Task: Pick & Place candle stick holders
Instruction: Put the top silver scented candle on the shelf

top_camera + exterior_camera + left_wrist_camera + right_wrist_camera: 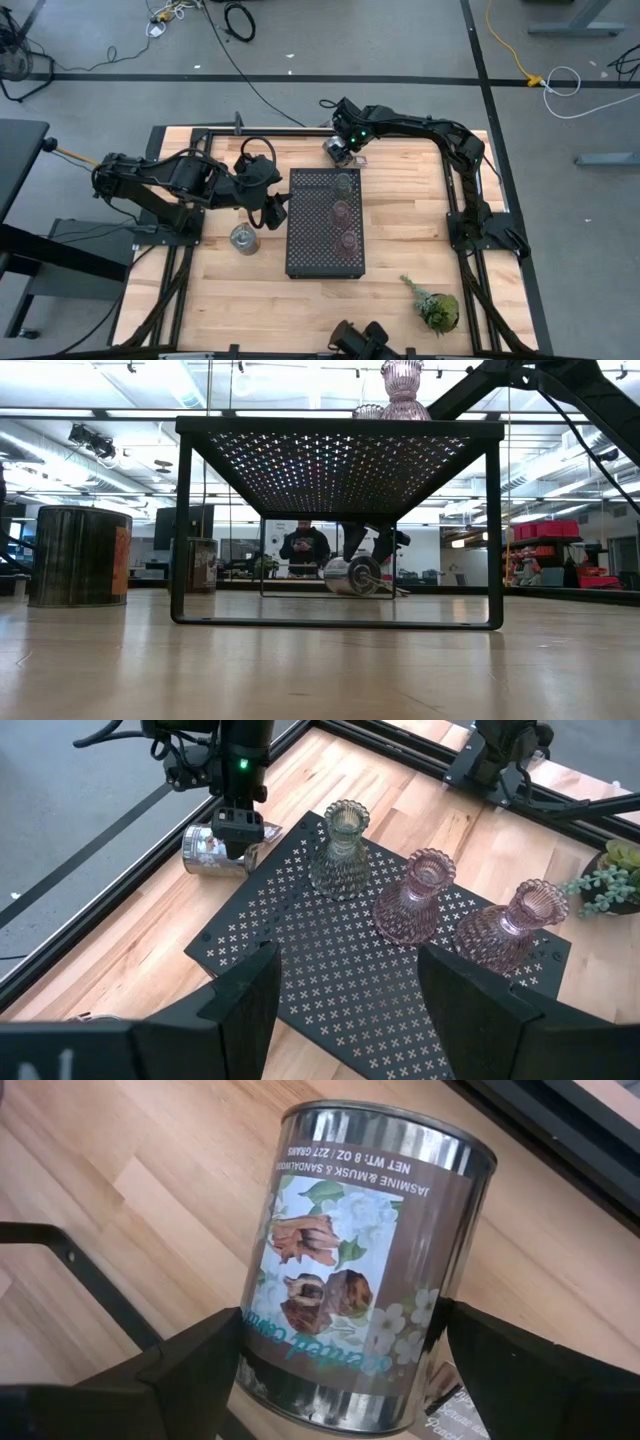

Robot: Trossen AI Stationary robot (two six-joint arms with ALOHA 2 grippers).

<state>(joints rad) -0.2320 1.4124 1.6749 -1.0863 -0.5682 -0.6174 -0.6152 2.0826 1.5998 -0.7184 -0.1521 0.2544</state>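
Three candle stick holders stand on the black perforated tray (310, 250): a pale green glass one (340, 845) and two pinkish ones (415, 900) (510, 925). A silvery labelled tin (360, 1250) lies on its side on the wood past the tray's far corner. My right gripper (340, 1380) is over it, open, with one finger at each side of its round wall. A second silvery tin (243, 238) stands upright left of the tray. My left gripper (345, 990) hangs open above the tray's left edge with nothing between its fingers. My right gripper comes at the lying tin from above, slanting down, with its fingers (190, 1370) on either side of the curved wall (270, 1380) near one end. Whether they touch the wall, I cannot tell. The tin rests on its side on the table.
A leafy green sprig (435, 305) lies near the table's front right. The table's black frame rail (120, 880) runs just beyond the lying tin. In the low view, a person stands far behind the table.
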